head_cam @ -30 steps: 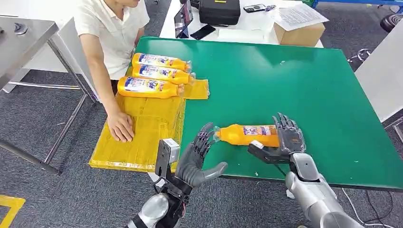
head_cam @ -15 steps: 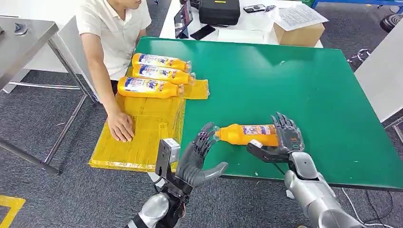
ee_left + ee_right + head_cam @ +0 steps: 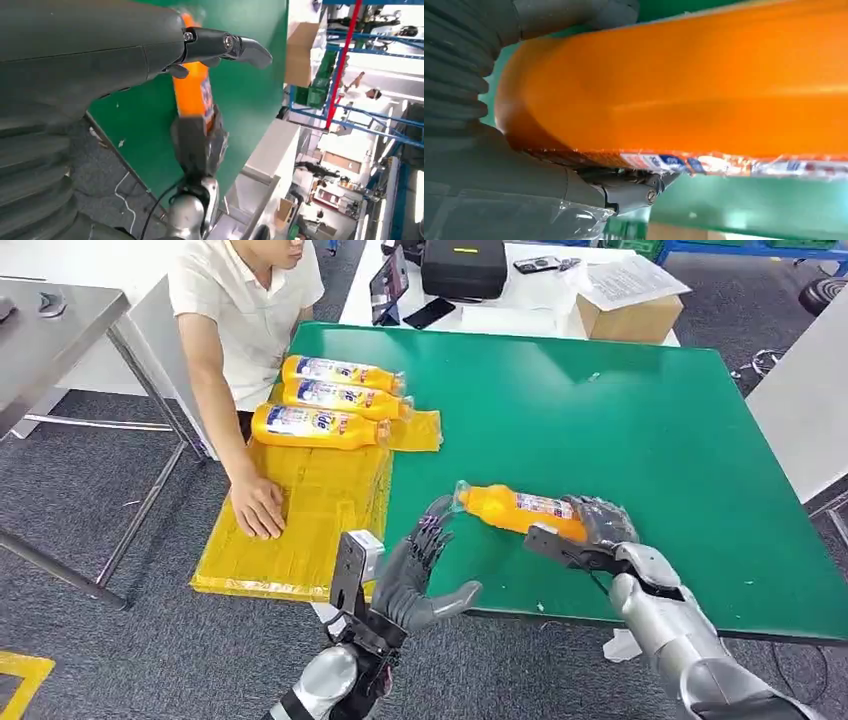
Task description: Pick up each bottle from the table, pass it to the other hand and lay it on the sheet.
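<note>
My right hand point(image 3: 592, 535) grips the base end of an orange bottle point(image 3: 515, 510) and holds it tilted on the green table point(image 3: 620, 420), cap end toward my left. The same bottle point(image 3: 684, 90) lies close against the right hand's palm, and in the left wrist view it is a narrow orange bottle point(image 3: 196, 95) beyond my fingers. My left hand point(image 3: 415, 575) is open just off the table's near edge, fingers spread, fingertips close to the cap and not touching. Three orange bottles point(image 3: 318, 425) lie side by side on the yellow sheet point(image 3: 300, 510).
A person in a white shirt point(image 3: 245, 310) sits at the table's left and presses a hand point(image 3: 258, 508) on the sheet. Behind the green table stand a black case point(image 3: 462, 267), a cardboard box point(image 3: 630, 315) and papers. A metal table point(image 3: 50, 330) is at far left.
My right hand has closed round the bottle, tilting its cap end up. My left hand has stayed in place.
</note>
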`<state>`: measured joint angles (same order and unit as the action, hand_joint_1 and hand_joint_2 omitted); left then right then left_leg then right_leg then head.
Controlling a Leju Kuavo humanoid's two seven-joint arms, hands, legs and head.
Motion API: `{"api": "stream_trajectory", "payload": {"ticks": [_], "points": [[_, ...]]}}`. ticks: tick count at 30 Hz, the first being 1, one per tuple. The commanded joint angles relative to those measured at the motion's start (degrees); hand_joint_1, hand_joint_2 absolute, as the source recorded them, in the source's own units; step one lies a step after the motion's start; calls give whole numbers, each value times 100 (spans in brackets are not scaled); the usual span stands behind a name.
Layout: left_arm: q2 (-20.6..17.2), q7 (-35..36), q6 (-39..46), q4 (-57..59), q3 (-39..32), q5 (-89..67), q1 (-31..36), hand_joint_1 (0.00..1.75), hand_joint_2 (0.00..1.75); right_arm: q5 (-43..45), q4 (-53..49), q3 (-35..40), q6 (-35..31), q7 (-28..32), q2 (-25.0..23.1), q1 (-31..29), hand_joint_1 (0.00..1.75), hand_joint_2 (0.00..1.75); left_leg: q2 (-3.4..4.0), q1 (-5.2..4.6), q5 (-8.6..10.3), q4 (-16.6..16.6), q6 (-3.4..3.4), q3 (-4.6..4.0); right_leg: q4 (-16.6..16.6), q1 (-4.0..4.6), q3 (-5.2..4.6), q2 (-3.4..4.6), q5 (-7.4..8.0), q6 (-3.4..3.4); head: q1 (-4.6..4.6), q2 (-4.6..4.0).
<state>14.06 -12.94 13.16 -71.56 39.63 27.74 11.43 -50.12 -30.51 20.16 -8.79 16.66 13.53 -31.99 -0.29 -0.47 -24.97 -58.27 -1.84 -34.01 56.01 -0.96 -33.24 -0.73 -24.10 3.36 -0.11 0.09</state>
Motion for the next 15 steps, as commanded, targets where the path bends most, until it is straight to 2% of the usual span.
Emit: {"api": "stream_trajectory", "payload": {"ticks": [1,2,7,10,12,14,15], "points": [[-214,-36,27,151,88,-7,107,0,175,803,-171,-549,584,346,141,984,175,175,-28,16,0,22,12,32,-33,16,50,-24,-1,-21,0,0],[-216,-36,26,150,87,-7,105,0,175,804,-178,-547,588,346,137,974,175,175,-9,12,-16,10,4,51,-21,12,62,-11,-7,-16,4,0],[-236,-54,15,40,56,-21,60,0,175,841,-415,-444,512,291,203,1083,175,175,-23,16,-14,20,17,56,-37,16,67,-21,0,-28,2,0],[-224,-161,146,17,-7,-110,2,0,175,1227,-783,-581,470,587,99,1235,175,175,-10,12,-23,11,8,70,-32,13,80,-9,-7,-19,0,0],[-226,-386,532,90,-125,-333,-130,0,175,1620,-1388,-747,482,790,-62,1486,175,175,-5,12,-24,12,8,74,-33,13,84,-3,-7,-20,2,0],[-312,-795,1136,279,-352,-699,-349,0,175,1915,-2468,-832,410,744,-174,1975,175,175,2,16,-22,25,15,75,-44,16,86,5,-2,-27,2,0],[-320,-942,1308,352,-492,-802,-472,0,175,2039,-2921,-851,414,675,-217,2186,175,175,15,12,-29,20,9,80,-38,13,142,16,-5,-21,0,0]]}}
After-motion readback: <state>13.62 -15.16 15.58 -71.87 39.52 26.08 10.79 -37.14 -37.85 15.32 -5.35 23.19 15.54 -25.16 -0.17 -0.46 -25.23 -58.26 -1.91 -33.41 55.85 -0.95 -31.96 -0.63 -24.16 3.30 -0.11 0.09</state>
